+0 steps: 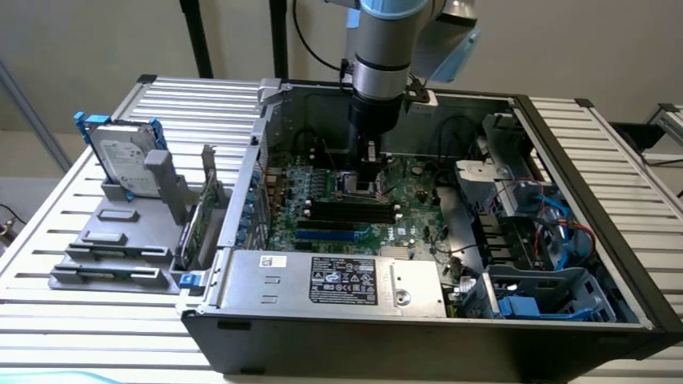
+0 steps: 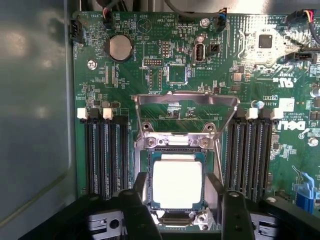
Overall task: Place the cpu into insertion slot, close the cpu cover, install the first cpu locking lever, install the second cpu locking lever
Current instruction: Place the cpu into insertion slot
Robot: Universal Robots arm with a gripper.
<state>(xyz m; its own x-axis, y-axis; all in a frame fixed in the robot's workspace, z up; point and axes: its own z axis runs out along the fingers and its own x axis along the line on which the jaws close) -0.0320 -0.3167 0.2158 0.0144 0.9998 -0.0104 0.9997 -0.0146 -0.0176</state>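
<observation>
Green motherboard (image 2: 150, 55) | cpu (image 2: 177, 182) seated in insertion slot (image 2: 141, 165) | cpu cover (image 2: 186, 99) raised | end effector (image 2: 178, 180) apart, straddling cpu

The cpu (image 2: 176, 182) in the insertion slot (image 2: 175, 151) between memory slots (image 2: 102, 155), cpu cover (image 2: 186, 98) open beside it, end effector (image 2: 182, 205) just above.

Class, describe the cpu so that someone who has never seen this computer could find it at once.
Find the green motherboard inside the open computer case. Between its two banks of long black memory slots sits the silver-rimmed insertion slot. The cpu is the flat pale square lying in it, plain-faced amid busy circuitry.
</observation>
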